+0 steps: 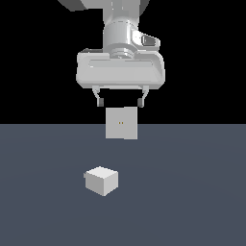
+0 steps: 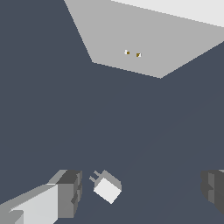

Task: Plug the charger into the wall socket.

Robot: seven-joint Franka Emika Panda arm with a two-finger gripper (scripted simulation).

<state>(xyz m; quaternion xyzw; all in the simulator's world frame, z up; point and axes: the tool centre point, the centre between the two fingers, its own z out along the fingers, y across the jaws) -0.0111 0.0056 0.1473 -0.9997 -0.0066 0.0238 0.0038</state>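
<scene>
The charger (image 1: 101,180) is a small white-grey cube lying on the dark floor, towards the exterior view's left of centre. In the wrist view the charger (image 2: 107,187) shows two short prongs and lies close to one finger (image 2: 68,192). The wall socket (image 1: 121,123) is a pale grey upright square panel with two tiny yellowish dots, standing beyond the cube. The same wall socket (image 2: 144,43) fills the far part of the wrist view. My gripper (image 1: 120,102) hangs high above the floor, in front of the panel's top edge, open and holding nothing.
The dark grey-blue floor (image 1: 192,192) stretches flat around both things. Beyond the floor's far edge the background is black. No other object shows.
</scene>
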